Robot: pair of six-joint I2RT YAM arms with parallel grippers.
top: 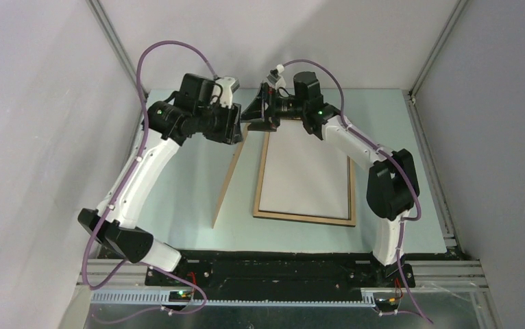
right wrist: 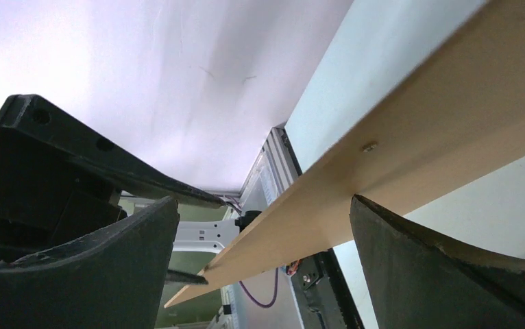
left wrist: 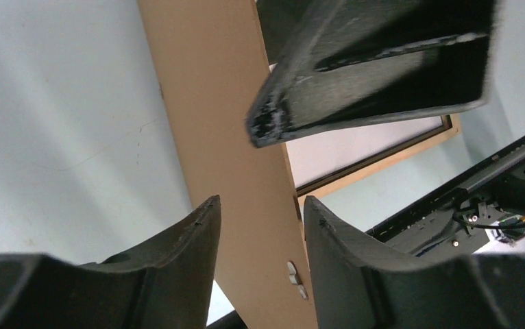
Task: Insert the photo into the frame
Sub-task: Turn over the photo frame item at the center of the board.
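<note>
Pale-green table [top: 191,199]: frame [top: 304,218] flat, long axis near-to-far; left end effector [left wrist: 258,212], right end effector [right wrist: 265,200] both parted.

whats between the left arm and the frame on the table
The brown backing panel, tilted up beside the frame; top view shows it.

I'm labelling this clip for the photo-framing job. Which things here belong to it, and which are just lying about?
Job: frame, lying flat; photo, white side up inside it.
Lying about: brown backing panel, tilted up beside the frame.
</note>
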